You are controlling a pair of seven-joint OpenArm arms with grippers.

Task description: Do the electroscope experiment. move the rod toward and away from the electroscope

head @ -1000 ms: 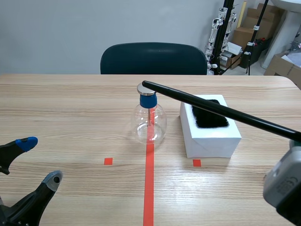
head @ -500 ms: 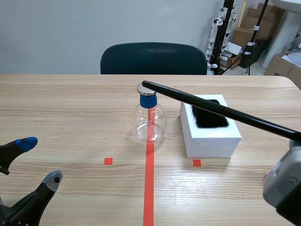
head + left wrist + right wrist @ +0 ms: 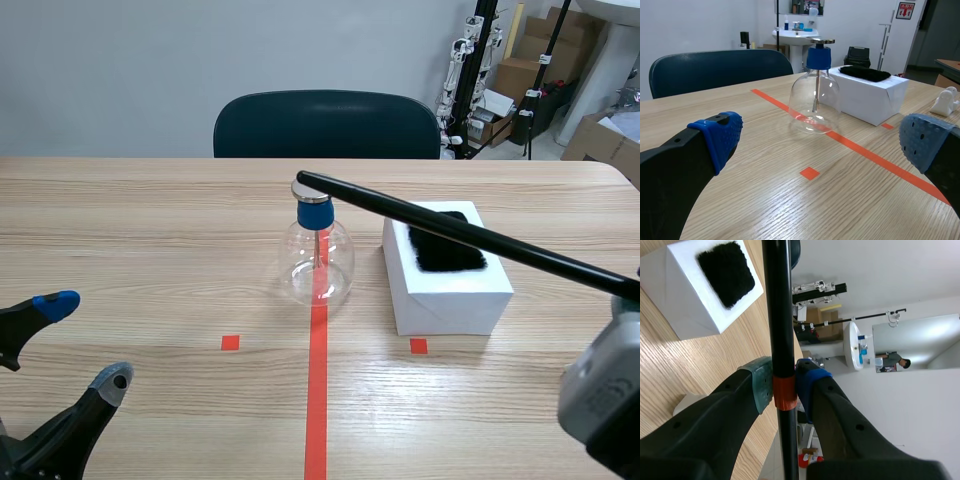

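Note:
The electroscope (image 3: 318, 252) is a clear glass flask with a blue cap and a metal disc on top, standing on the red tape line at mid-table; it also shows ahead of the left gripper (image 3: 816, 95). A long black rod (image 3: 460, 234) slants from the lower right up to the disc, its tip just over the disc's edge. My right gripper (image 3: 784, 385) is shut on the rod (image 3: 778, 315) near an orange band. My left gripper (image 3: 75, 345) rests low at the near left, open, nothing between its blue pads (image 3: 722, 135).
A white box (image 3: 445, 275) with a black fur patch (image 3: 448, 245) on top stands right of the flask, under the rod. A dark chair (image 3: 325, 125) is behind the table's far edge. Small red tape squares (image 3: 230, 342) mark the table.
The rod's tip has shifted slightly left, further over the electroscope's disc. The left arm has not moved.

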